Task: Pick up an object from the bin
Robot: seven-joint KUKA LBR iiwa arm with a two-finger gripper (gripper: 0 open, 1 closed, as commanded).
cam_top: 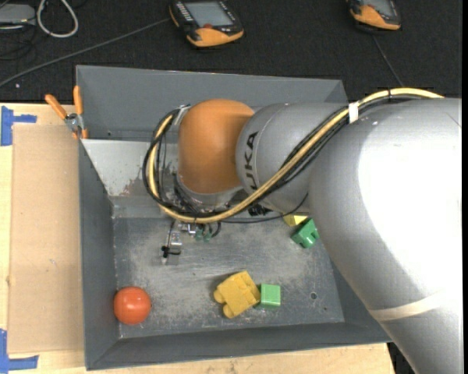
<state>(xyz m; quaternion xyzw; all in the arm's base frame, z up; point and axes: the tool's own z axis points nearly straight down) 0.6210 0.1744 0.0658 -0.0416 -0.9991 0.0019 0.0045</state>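
My gripper (pixel 171 248) hangs under the orange wrist cover, low over the bare grey floor in the left middle of the bin, with nothing seen in it. An orange-red ball (pixel 132 305) lies to its lower left, near the front left corner. A lumpy yellow thing (pixel 236 293) rests to its lower right near the front wall, and a small green cube (pixel 271 295) touches the yellow thing's right side.
By the right wall a green block (pixel 305 234) lies with a yellow piece (pixel 296 220) against it, both partly under the arm. The arm covers the back and right of the bin.
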